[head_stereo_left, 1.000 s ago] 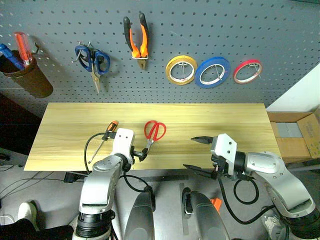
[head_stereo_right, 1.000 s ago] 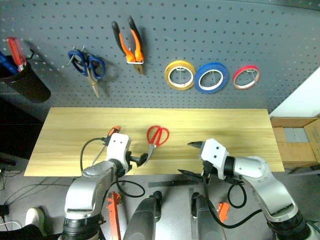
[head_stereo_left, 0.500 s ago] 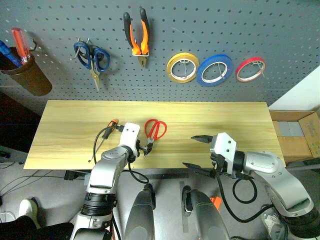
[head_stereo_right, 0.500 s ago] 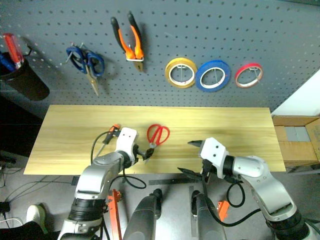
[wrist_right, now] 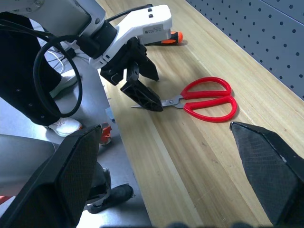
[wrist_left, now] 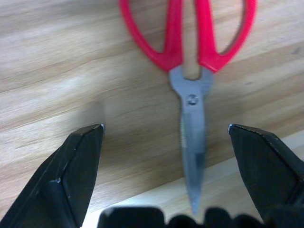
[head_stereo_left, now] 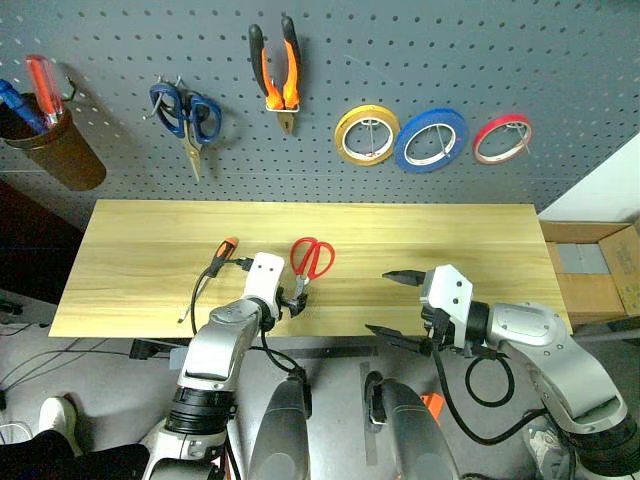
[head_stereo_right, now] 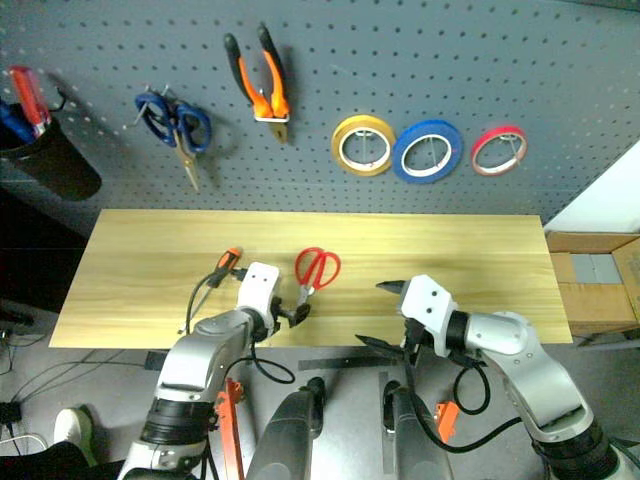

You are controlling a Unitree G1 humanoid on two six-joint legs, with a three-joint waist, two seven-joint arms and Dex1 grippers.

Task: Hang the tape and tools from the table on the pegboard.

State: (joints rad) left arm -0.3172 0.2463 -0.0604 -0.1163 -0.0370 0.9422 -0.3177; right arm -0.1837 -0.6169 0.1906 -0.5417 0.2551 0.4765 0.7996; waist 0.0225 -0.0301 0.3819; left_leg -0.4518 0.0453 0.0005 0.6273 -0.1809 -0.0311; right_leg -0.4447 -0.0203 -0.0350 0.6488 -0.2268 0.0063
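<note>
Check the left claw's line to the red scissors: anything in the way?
Nothing visible. The left claw is open, its fingers either side of the red scissors' blades, with bare table between them. The orange-and-black screwdriver lies off to the side, clear of the approach.

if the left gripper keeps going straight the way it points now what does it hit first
Most likely the red-handled scissors: the left gripper is open, and their blades lie between its fingers on the table.
</note>
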